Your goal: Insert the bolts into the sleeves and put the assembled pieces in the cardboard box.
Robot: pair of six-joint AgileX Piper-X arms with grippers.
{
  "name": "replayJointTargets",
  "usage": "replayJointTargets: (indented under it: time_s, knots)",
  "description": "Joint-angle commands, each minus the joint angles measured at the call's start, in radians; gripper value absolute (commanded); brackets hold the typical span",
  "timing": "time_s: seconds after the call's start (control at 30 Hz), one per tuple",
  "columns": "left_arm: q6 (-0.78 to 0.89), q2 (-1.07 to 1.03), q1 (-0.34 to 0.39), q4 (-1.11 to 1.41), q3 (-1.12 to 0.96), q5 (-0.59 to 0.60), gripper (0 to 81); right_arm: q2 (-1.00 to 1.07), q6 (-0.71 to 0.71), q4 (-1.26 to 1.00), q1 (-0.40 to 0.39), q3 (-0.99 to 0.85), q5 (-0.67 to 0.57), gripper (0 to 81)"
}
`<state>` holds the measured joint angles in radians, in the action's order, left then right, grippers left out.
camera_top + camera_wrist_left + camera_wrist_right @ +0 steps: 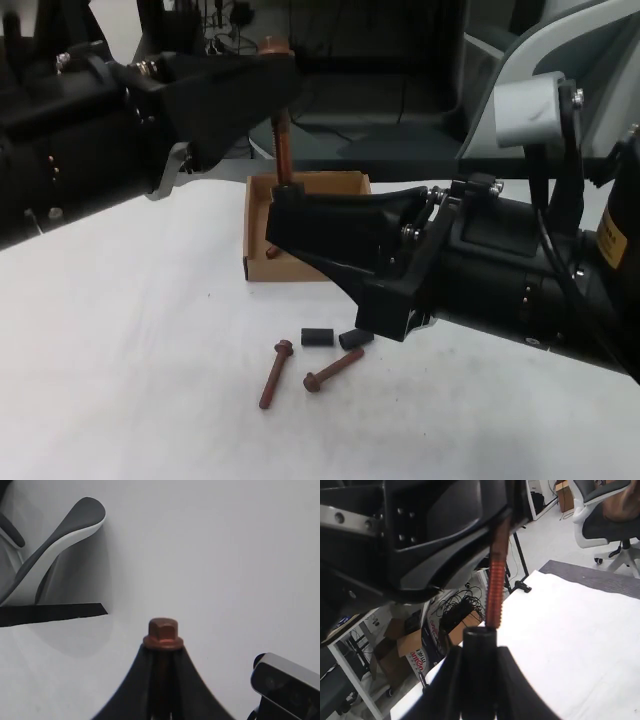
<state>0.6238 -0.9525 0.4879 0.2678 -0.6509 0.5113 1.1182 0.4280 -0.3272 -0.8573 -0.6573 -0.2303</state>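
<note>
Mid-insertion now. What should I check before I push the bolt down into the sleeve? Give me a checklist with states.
1. Left pincer shut on bolt: ok.
2. Right pincer shut on sleeve: ok.
3. Bolt's threaded tip at the sleeve's mouth: ok.
4. Bolt and sleeve axes in line: cannot tell; the bolt looks slightly tilted in the right wrist view.
5. Bolt fully seated: not ok; most of the shank is exposed.
6. Cardboard box open, near the pincers: ok.
</note>
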Motion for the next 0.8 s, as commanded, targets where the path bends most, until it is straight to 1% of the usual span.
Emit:
replayJointTargets:
  time_s: [0.0, 0.33, 0.53, 0.77]
  knots:
    - [0.009, 0.014, 0.001, 0.006, -0.01, 0.005, 1.7, -0.002, -0.009, -0.054, -0.001, -0.006, -0.001, 0.4]
    - [0.053, 0.014, 0.001, -0.002, -0.01, 0.005, 1.7, -0.002, -0.03, -0.052, 0.001, -0.018, 0.001, 0.4]
    - [0.052, 0.014, 0.001, -0.018, -0.01, 0.015, 1.7, -0.002, -0.047, -0.052, 0.001, -0.018, 0.007, 0.4]
    - [-0.049, 0.025, 0.001, -0.092, -0.009, 0.037, 1.7, -0.002, -0.047, -0.052, 0.001, -0.021, 0.007, 0.4]
